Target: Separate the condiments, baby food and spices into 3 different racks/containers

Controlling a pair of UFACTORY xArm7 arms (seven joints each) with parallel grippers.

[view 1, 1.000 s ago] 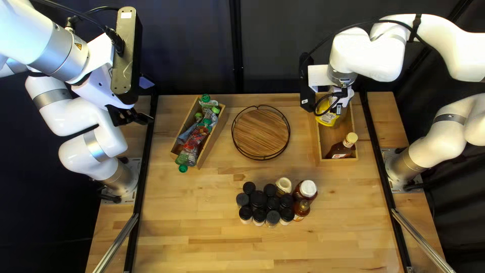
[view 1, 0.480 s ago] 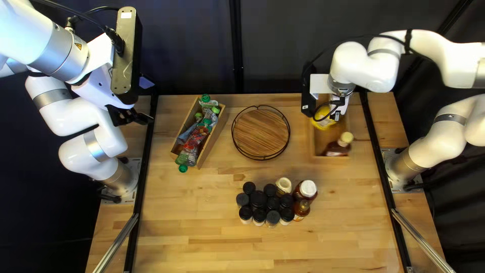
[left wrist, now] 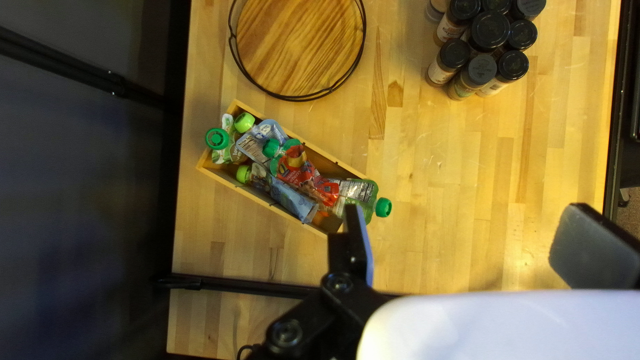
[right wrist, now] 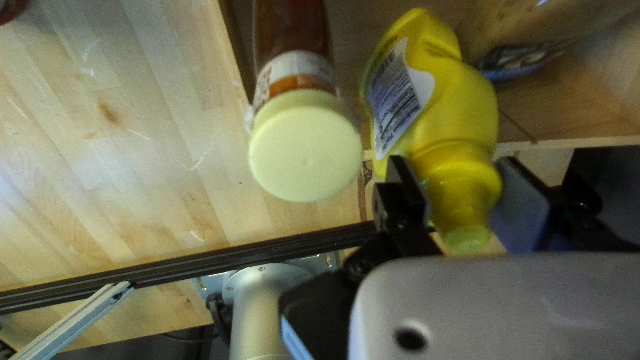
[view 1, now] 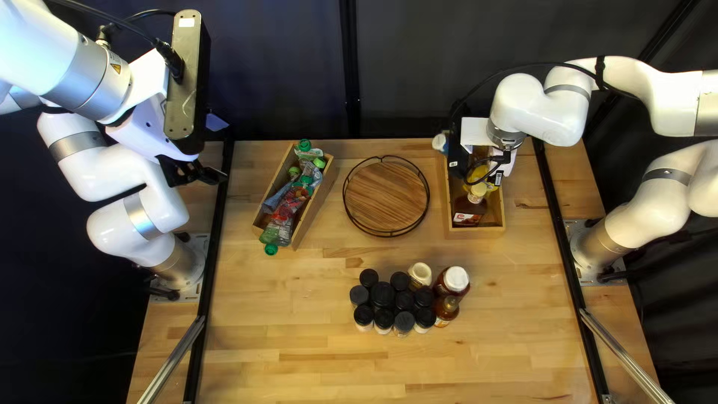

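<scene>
"Jaws?"
"Right gripper (right wrist: 457,170) clenched on yellow plastic squeeze bottle (right wrist: 463,113), in far-right wooden box (view 1: 476,233); left gripper (left wrist: 467,217) released."
"Progress?"
"Colourful baby-food pouches (view 1: 288,206) boxed, far left. Black-lidded spice jars (view 1: 383,294), brown condiment bottles (view 1: 447,305) unsorted, near middle."

In the top left view there is room to pass over the tabletop (view 1: 277,337) at lower left and lower right, either side of the jars (view 1: 383,294); a pouch-filled box (view 1: 317,207) blocks upper left, the round rack (view 1: 385,198) upper middle, the right arm (view 1: 538,112) upper right
</scene>
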